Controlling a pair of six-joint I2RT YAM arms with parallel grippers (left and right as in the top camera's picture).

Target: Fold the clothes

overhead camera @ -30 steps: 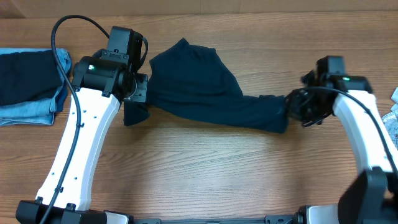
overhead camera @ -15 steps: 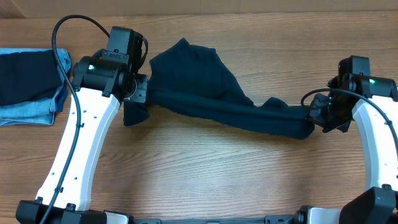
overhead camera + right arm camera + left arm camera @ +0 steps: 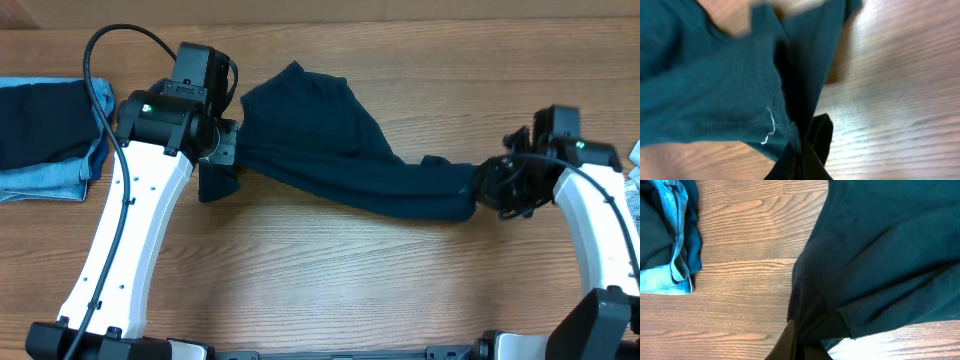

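Across the middle of the surface (image 3: 330, 290) the dark navy shirt (image 3: 330, 150) lies strung between both arms. Its long axis runs left to right, sagging nearer on the right. The left hand (image 3: 222, 152) is clenched on one end and the right hand (image 3: 490, 188) on the other. The cloth looks soft and rumpled, broad toward the left, rope-like toward the right. The folded denim pieces (image 3: 45, 150) sit well apart, far left.

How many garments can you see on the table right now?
3. A navy shirt stretched across the middle; a dark navy piece at far left, lying on a light blue denim piece. More may be hidden in that stack.
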